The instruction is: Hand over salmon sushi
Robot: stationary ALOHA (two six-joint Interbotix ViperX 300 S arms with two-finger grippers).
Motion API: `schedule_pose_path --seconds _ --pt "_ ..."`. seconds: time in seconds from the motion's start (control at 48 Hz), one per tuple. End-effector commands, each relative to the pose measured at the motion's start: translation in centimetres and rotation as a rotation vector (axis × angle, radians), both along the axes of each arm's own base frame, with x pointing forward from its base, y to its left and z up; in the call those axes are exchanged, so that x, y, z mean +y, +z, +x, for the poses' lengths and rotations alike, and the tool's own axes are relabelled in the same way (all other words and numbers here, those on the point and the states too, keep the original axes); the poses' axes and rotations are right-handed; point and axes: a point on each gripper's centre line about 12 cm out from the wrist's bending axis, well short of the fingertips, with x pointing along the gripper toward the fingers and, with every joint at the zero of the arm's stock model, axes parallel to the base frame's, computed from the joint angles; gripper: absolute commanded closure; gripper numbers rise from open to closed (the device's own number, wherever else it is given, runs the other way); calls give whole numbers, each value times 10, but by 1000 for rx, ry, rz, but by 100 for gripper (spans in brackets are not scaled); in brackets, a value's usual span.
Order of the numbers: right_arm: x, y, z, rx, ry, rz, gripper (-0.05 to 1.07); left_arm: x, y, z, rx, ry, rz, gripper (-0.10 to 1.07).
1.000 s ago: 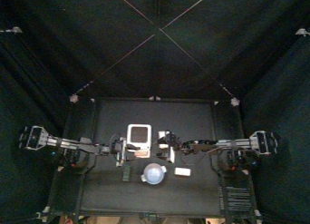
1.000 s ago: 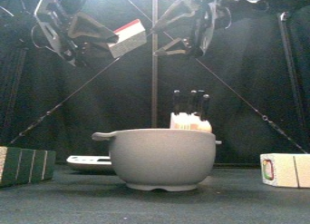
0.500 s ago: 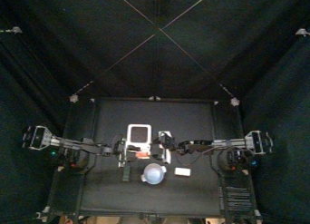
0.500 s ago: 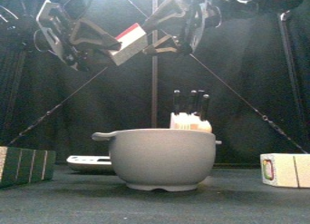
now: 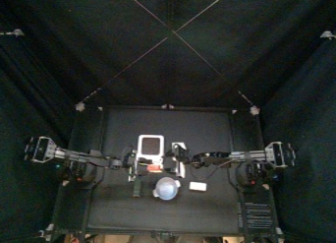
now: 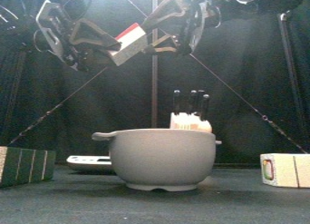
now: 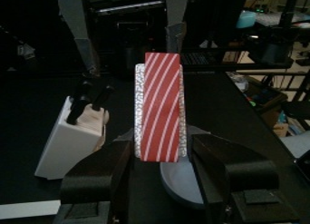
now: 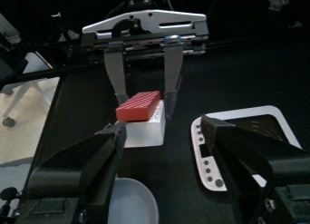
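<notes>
Salmon sushi (image 7: 160, 108) clamped in left gripper (image 7: 161, 160), held aloft, long axis pointing towards right gripper (image 8: 158, 137), w/ jaws apart, nearly touching.

Salmon sushi (image 7: 161, 108): red-orange w/ white stripes, white base, held aloft above table.

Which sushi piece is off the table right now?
The salmon sushi, red-orange with white stripes, held up high in the left end effector. The green-striped piece and white piece sit on the table.

Dim black-curtained scene, overhead light, glare top right in front view, soft wrist views
</notes>
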Motion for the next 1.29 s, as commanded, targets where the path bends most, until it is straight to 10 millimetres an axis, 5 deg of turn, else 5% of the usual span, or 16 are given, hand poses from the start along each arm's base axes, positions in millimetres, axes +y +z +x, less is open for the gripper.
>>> schedule_pose_path --seconds 0.0,0.708,1.271 --pt "6 10 -1 -28 19 1 6 3 10 4 -44 12 -5 41" --pt "8 8 1 -22 20 16 7 3 10 4 -43 12 -5 41" --pt "2 6 3 -18 -4 39 34 3 9 3 -41 12 -6 40"
